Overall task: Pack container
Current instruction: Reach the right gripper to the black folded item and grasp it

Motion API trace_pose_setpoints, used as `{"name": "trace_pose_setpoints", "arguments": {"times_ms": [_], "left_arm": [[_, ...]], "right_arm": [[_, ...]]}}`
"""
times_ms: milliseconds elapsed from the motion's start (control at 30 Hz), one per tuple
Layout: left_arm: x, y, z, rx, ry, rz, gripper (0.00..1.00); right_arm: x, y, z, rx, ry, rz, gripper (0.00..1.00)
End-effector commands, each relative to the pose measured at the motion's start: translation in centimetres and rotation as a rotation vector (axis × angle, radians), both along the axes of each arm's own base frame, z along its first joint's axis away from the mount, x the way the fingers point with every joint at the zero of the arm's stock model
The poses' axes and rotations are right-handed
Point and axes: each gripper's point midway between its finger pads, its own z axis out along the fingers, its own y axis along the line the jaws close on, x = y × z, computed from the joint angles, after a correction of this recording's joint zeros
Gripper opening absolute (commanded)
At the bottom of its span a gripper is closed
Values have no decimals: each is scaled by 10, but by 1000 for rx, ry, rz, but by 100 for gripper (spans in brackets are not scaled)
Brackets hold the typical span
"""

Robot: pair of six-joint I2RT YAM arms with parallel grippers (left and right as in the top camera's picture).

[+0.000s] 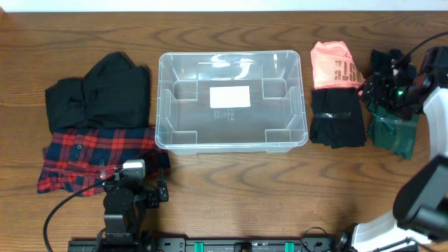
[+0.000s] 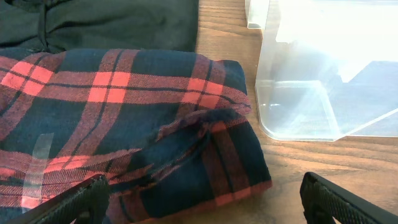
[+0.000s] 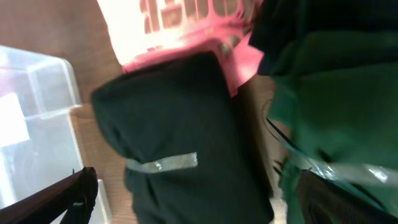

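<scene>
The left jaws stand wide apart, hanging low over the near corner of a folded red-and-navy plaid flannel shirt [image 2: 124, 106]; whether they touch the cloth I cannot tell. Ahead of them and to the right, the large rectangular clear plastic bin [image 2: 323, 81] sits on the brown wooden surface [image 2: 311, 155]. Its rounded corner is just beside the shirt's edge, with a narrow strip of bare wood between. Beyond the shirt lies a folded black garment [image 2: 112, 22], touching it.

The right jaws are also wide, over a folded black bundle bound with clear tape [image 3: 180, 124]. Beyond it, touching, lies a pink folded garment with lettering [image 3: 180, 25]. To the right is a dark green garment in clear wrap [image 3: 336, 106]. The bin's wall stands to the left, bare wood between.

One bin; six folded garments, two left of it and four right.
</scene>
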Motion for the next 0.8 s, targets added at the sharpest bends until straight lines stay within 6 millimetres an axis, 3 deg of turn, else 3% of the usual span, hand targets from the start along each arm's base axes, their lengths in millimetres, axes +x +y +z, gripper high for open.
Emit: {"name": "trace_pose_setpoints", "arguments": {"times_ms": [0,267,300,400,467,600,767], "left_arm": [[0,2,-3,10,2,4,98],[0,2,-3,10,2,4,98],[0,2,-3,10,2,4,98],[0,2,-3,10,2,4,98],[0,2,-3,10,2,4,98],[0,2,-3,10,2,4,98],[0,2,-3,10,2,4,98]], "right_arm": [[8,7,-19,34,3,84,99],[8,18,-82,108,125,100,99],[8,22,-86,127,131,107,95],[5,38,-98,193,159,129,69],[2,42,-100,200,176,134,29],[2,42,-84,207,165,111,3],[5,41,-13,168,41,65,1]]}}
